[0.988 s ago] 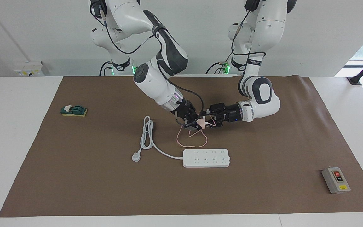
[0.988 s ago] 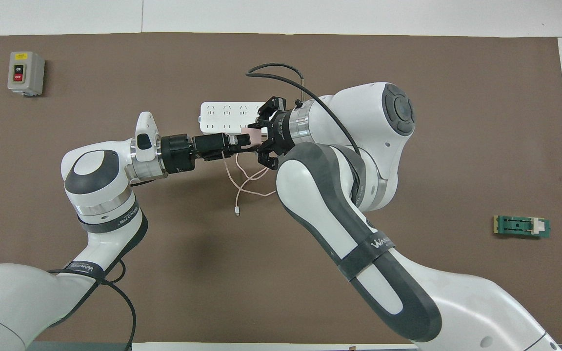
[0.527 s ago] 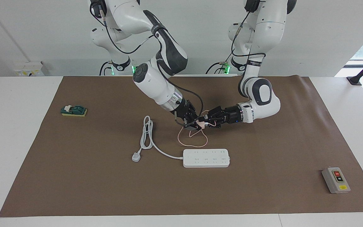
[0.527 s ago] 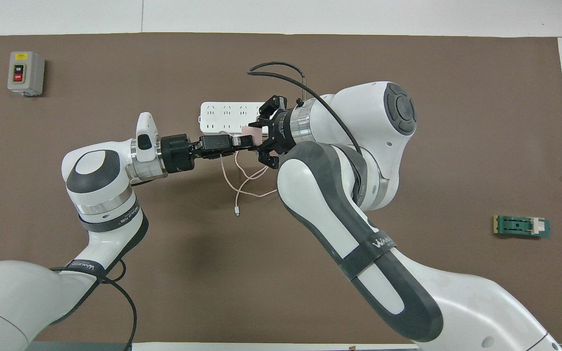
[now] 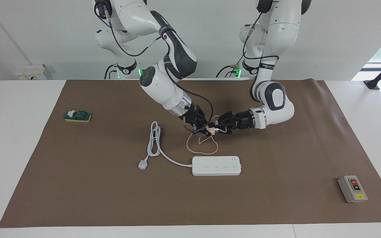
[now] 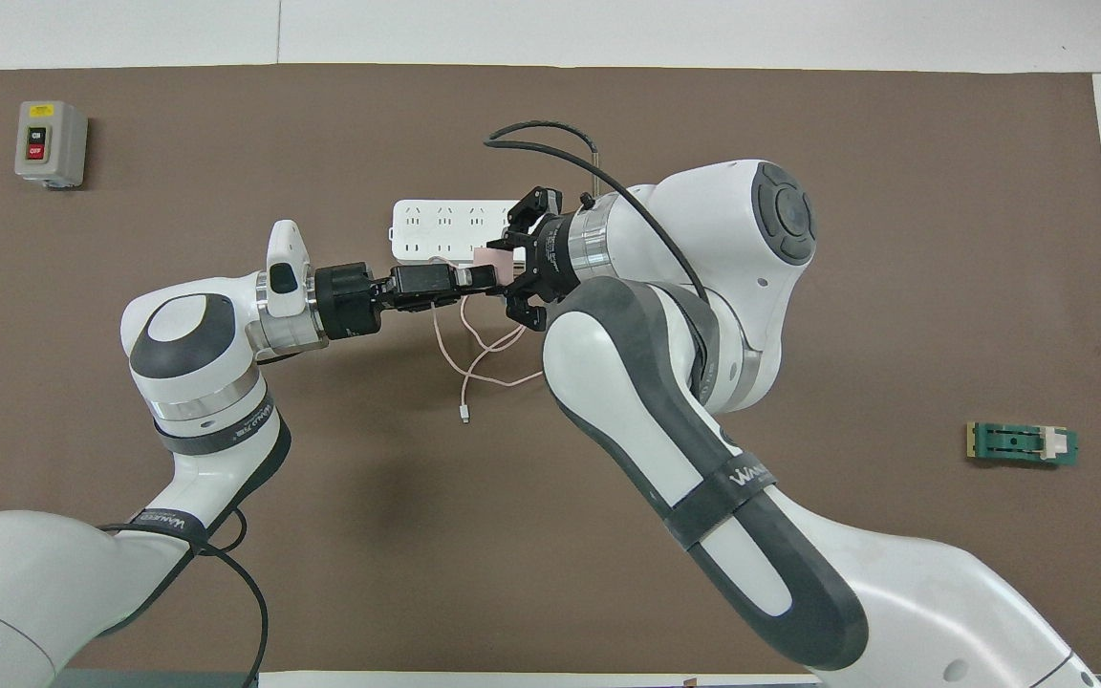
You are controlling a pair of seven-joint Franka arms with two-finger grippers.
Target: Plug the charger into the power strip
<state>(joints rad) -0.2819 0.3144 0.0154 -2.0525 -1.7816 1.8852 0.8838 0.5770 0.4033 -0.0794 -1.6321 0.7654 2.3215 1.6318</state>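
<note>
Matt brown paper-like mat (image 5: pixel 276 198); smooth glossy plastic power strip (image 5: pixel 216 166).

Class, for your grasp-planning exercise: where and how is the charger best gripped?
The charger: probably by its flat cube sides, level, from the left arm's end, as the left gripper does; its cable droops underneath, blocking that side.

A robotics lab. Two white robot arms (image 5: pixel 164 82) are mounted at a white surface (image 5: pixel 15 138) covered by a brown mat (image 5: pixel 276 165), against a plain white wall (image 5: pixel 210 33). Test items lie scattered on the mat.
</note>
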